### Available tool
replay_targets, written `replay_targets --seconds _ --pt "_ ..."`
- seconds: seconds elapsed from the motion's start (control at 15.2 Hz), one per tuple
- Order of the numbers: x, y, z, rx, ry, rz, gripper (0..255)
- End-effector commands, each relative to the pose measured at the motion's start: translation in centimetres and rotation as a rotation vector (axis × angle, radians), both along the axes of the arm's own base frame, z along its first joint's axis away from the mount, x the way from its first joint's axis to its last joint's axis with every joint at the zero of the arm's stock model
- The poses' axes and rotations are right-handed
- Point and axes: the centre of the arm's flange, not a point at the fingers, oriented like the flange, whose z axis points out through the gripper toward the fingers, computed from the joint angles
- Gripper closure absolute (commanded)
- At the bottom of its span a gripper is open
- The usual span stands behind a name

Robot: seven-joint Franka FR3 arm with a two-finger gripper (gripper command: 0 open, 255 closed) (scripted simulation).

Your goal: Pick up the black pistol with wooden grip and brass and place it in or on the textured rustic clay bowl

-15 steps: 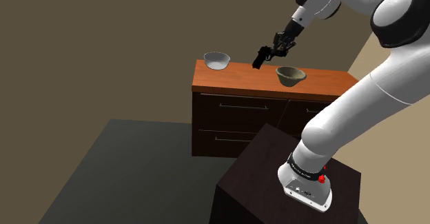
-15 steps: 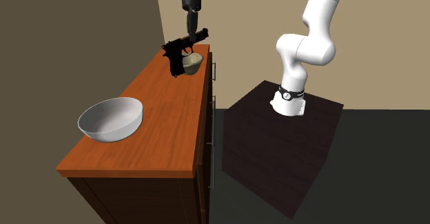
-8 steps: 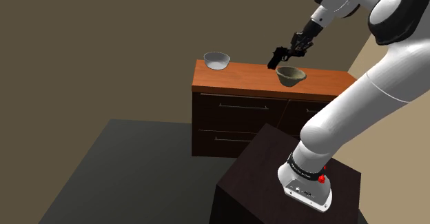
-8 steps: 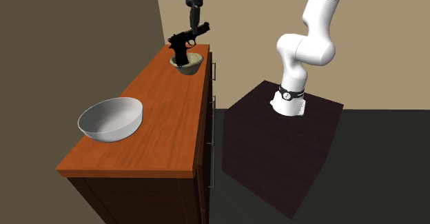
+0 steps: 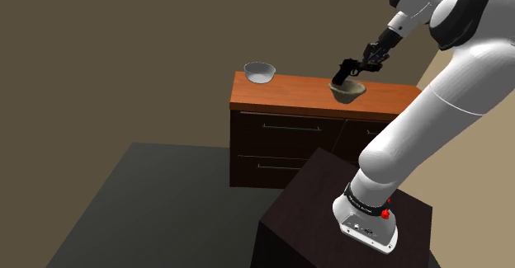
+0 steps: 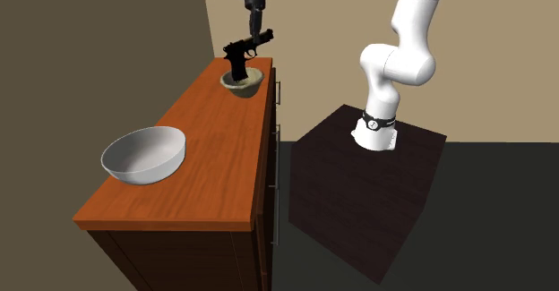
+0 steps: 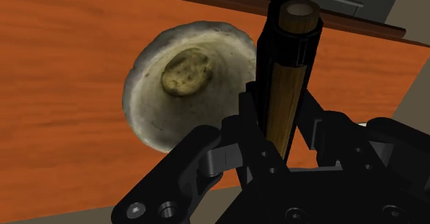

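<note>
The gripper (image 6: 256, 33) had its fingers clamped on the pistol (image 6: 238, 55), which hung just above the bowl (image 6: 244, 87) (nearer its rim than its middle). Let go there, it might catch the rim and topple onto the dresser (image 6: 208, 159).

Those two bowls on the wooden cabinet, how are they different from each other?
The pale bowl is smooth and light grey; the clay bowl is rough, mottled greenish-brown. The pale bowl stands alone at one end of the cabinet top; the clay bowl sits at the other, with the pistol hanging over it in the gripper. Both stand upright.
</note>
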Motion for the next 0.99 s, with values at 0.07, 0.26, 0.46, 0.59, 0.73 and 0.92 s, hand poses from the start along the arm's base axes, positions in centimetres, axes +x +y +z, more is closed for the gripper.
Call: replay_targets --seconds 0.07,0.26,0.46,0.59,0.73,0.92 --pt "-0.2 -0.1 -1.6 -0.001 0.001 -0.001 255" --pt "-0.2 -0.1 -3.2 -0.001 0.001 -0.001 255" --pt "-0.2 -0.1 -4.8 -0.001 0.001 -0.001 255" --pt "-0.2 -0.1 -5.9 -0.001 0.001 -0.001 255" --pt "-0.2 -0.1 -6.9 -0.001 0.001 -0.001 255" --pt "-0.2 -0.1 -7.4 -0.001 0.001 -0.001 255"
